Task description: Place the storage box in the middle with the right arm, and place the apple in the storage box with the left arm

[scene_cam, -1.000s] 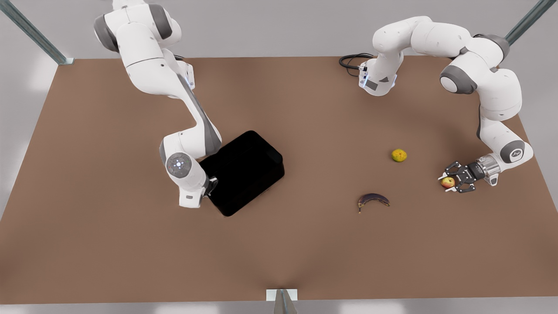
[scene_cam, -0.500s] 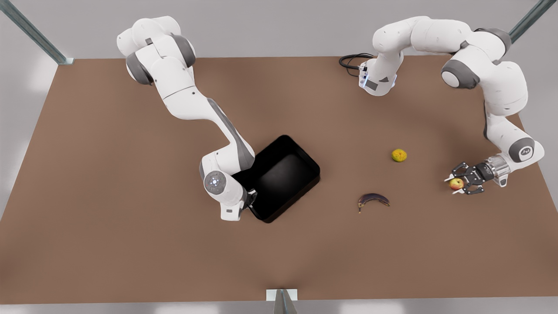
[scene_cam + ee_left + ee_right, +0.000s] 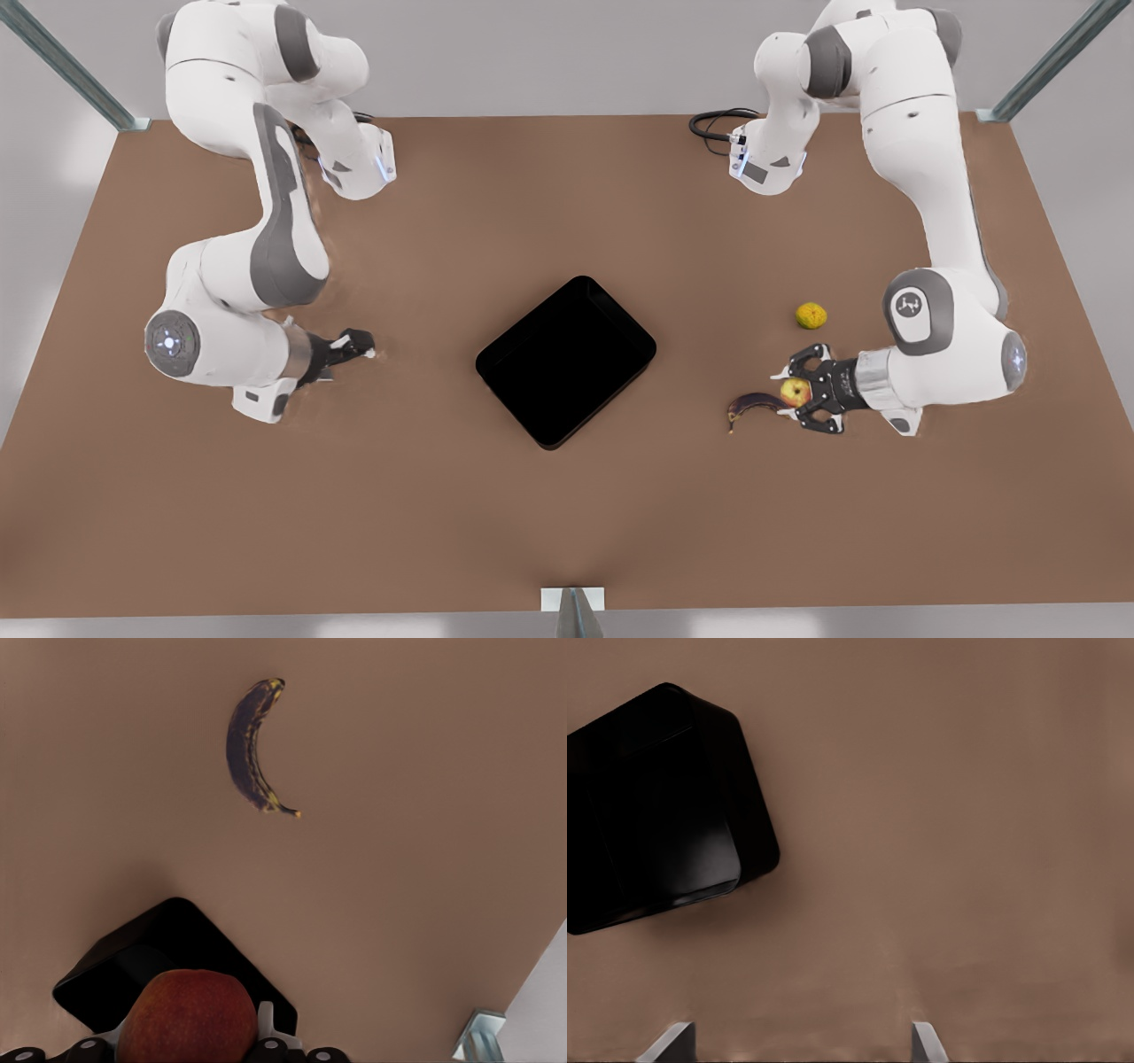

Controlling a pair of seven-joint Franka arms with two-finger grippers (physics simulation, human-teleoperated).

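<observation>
Your glossy black storage box [image 3: 567, 361], a low-walled, round-cornered rectangle, now lies released at the centre of the front view on the matte brown table [image 3: 567, 532]. The right tool [image 3: 365, 346], fingers spread, has backed off to centre left. The left tool [image 3: 795, 392] pinches the blushed red-yellow apple [image 3: 795, 391], carried inward over the dark banana [image 3: 753, 406] (centre right).

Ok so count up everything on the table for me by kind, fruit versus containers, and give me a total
Fruit: 3. The apple is gripped in the left pincer, with the dark banana and the bumpy yellow-green fruit on the table.
Containers: 1, the storage box.
Total: 4.
The right pincer is open, apart from the box.
</observation>
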